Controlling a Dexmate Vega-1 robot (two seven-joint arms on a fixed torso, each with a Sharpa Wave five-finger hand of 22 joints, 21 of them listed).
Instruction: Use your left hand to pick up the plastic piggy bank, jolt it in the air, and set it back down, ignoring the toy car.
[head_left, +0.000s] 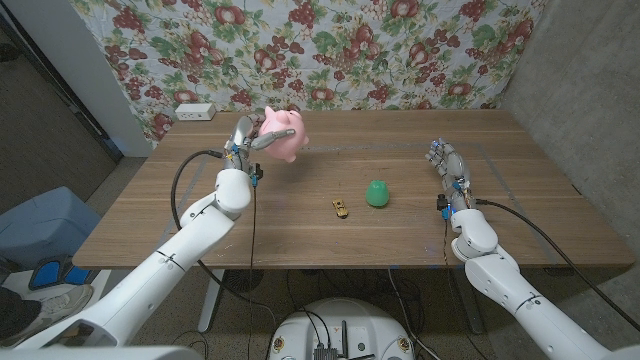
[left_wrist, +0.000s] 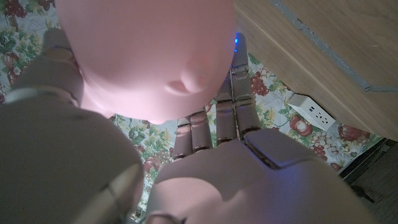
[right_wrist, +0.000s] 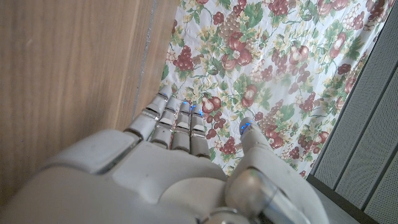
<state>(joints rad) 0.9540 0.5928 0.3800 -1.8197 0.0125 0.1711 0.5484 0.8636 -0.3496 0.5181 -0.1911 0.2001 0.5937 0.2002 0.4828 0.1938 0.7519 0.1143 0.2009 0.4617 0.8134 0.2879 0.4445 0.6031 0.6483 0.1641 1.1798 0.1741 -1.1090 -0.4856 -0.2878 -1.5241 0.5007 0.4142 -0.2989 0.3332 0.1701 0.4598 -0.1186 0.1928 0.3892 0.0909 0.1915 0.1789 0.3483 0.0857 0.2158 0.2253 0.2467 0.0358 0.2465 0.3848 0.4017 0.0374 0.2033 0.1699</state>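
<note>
left hand (head_left: 247, 140) gripping piggy bank (head_left: 283, 134), underside hidden

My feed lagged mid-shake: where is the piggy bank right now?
In the head view the piggy bank is held by the left hand over the table's far left part, behind and left of the toy car.

White rounded arms (head_left: 190, 235); black cables; seemingly blue-lit fingertips (right_wrist: 245, 127).

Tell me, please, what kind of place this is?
Probably a makeshift robot test room, not a home: a floral cloth hangs as a backdrop behind a wooden table, a power strip sits at its far edge, and the left hand holds a piggy bank.
</note>
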